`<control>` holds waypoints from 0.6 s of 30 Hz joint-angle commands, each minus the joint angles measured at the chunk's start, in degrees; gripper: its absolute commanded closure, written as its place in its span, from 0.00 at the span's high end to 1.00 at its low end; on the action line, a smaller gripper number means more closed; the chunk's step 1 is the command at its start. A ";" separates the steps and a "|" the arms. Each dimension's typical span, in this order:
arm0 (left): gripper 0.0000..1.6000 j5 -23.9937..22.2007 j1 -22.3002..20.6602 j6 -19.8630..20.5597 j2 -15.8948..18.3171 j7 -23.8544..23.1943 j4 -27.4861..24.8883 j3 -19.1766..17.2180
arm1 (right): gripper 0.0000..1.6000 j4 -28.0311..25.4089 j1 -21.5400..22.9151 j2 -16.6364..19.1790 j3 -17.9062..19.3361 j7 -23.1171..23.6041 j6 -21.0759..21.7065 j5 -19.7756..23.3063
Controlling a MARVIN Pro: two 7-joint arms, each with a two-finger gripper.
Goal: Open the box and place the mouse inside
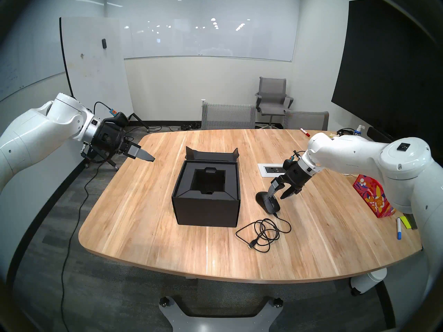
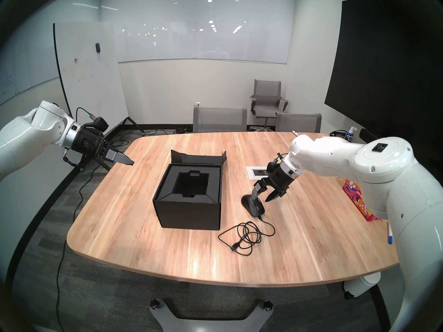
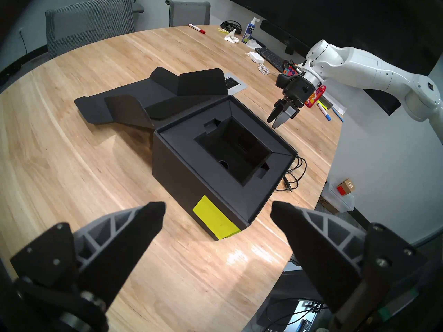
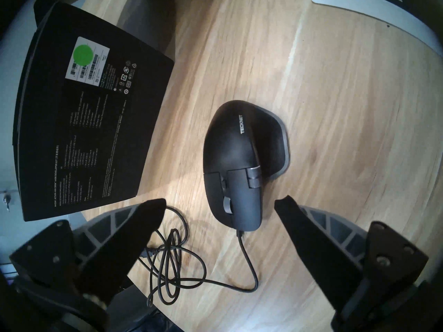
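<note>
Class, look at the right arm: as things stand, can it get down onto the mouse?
Probably yes. The right gripper hangs open just above the mouse, with nothing between them. The box stands clear to one side, and the cable trails off toward the table's near edge.

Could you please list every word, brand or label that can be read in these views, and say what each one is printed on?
"TECKNET": on the mouse.
"NVIDIA JETSON AGX ORIN 64GB DEVELOPER KIT": on the box side; its finer print and barcode label are too small to read.
"Kleenex": on the tissue box.
"EXPO": on the spray bottle, partly legible.
</note>
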 commanded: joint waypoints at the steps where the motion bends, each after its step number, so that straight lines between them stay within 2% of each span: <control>1: 1.00 -0.34 -1.41 0.01 -0.07 -3.47 -0.02 -0.58 | 1.00 1.99 -0.15 -1.17 0.25 5.58 0.87 -0.02; 18: 1.00 -0.73 -1.62 -0.08 0.02 -3.00 -0.17 -0.23 | 1.00 5.15 -0.26 -4.19 0.58 3.41 2.11 -1.75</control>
